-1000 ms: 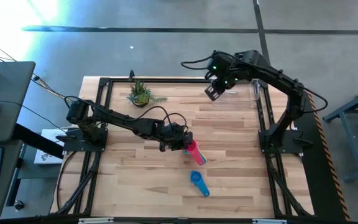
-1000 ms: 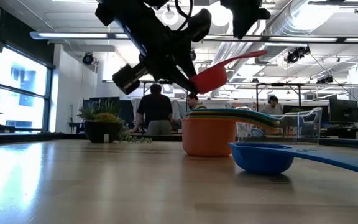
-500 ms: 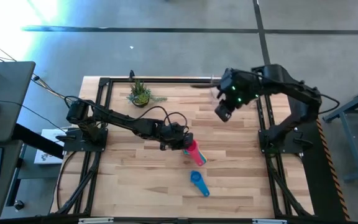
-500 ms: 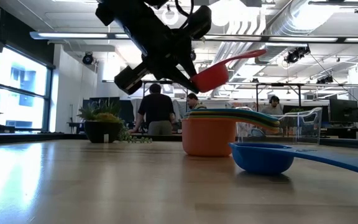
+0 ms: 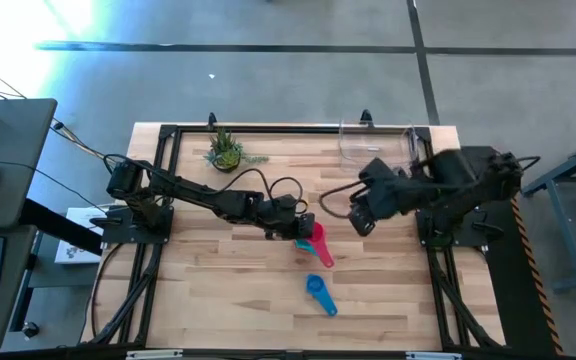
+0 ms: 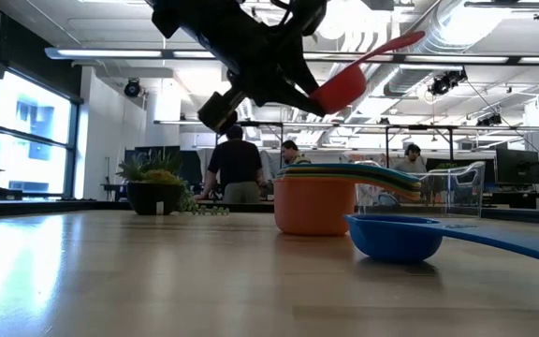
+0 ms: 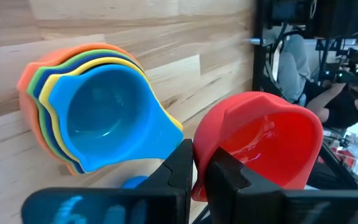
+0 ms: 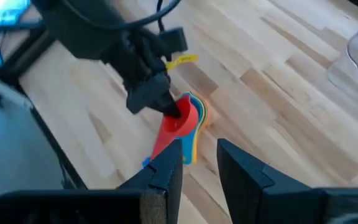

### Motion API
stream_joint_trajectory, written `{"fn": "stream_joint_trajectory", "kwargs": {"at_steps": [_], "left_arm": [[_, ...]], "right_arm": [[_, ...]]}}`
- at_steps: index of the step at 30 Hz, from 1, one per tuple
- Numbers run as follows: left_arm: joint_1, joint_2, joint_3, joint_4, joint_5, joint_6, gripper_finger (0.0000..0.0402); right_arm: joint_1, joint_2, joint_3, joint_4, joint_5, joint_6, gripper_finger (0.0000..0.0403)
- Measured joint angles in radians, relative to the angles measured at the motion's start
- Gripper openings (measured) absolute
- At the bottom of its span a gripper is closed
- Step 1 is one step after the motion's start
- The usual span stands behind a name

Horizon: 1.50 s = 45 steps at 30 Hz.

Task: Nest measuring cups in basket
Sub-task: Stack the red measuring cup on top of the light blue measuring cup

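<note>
1. Now the left hand [image 7: 194,171] is clamped on the rim of one red cup [image 7: 260,146], held in the air.
2. Just below that hand, a stack [image 7: 89,118] of nested cups stands on the tabletop [image 5: 218,260]; the exact count is unclear.
3. One blue cup [image 5: 318,293] lies apart nearby.
4. Beside them, the right hand [image 5: 360,212] hovers, fingers parted.
5. One clear basket [image 5: 373,142] sits beyond it.

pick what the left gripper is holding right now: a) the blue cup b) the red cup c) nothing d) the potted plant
b: the left gripper is shut on the rim of the red cup, lifted above the nested stack, while the blue cup lies alone on the table.
</note>
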Motion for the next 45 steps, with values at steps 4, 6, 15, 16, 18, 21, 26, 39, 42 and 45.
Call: {"fn": "stream_joint_trajectory", "kwargs": {"at_steps": [4,6,15,16,18,21,26,39,42,45], "left_arm": [[0.000,0.000,0.000,-0.005,0.005,0.025,0.0021],[0.000,0.000,0.000,-0.004,0.005,0.045,0.0021],[0.000,0.000,0.000,-0.002,0.028,0.133,0.0021],[0.000,0.000,0.000,-0.002,0.028,0.144,0.0021],[0.000,0.000,0.000,-0.002,0.028,0.153,0.0021],[0.000,0.000,0.000,-0.001,0.028,0.154,0.0021],[0.005,0.000,0.000,-0.002,0.029,0.193,0.0021],[0.020,0.000,0.000,-0.005,0.030,0.215,0.0021],[0.023,0.000,0.000,-0.007,0.030,0.216,0.0021],[0.027,0.000,0.000,-0.007,0.031,0.217,0.0021]], "right_arm": [[0.057,0.005,-0.101,0.002,0.058,0.176,0.0092],[0.073,0.008,-0.178,0.002,0.059,0.252,0.0092],[0.070,0.006,-0.404,0.139,0.058,0.426,0.0092],[0.063,0.006,-0.417,0.157,0.049,0.425,0.0092],[0.051,0.006,-0.442,0.197,0.048,0.424,0.0092],[0.032,0.006,-0.463,0.236,0.040,0.380,0.0092],[-0.002,0.005,-0.481,0.303,-0.001,0.247,0.0092],[-0.101,0.006,-0.605,0.494,-0.180,0.020,0.0136],[-0.115,0.006,-0.605,0.515,-0.175,0.014,0.0140],[-0.131,0.014,-0.605,0.534,-0.173,0.000,0.0140]]}}
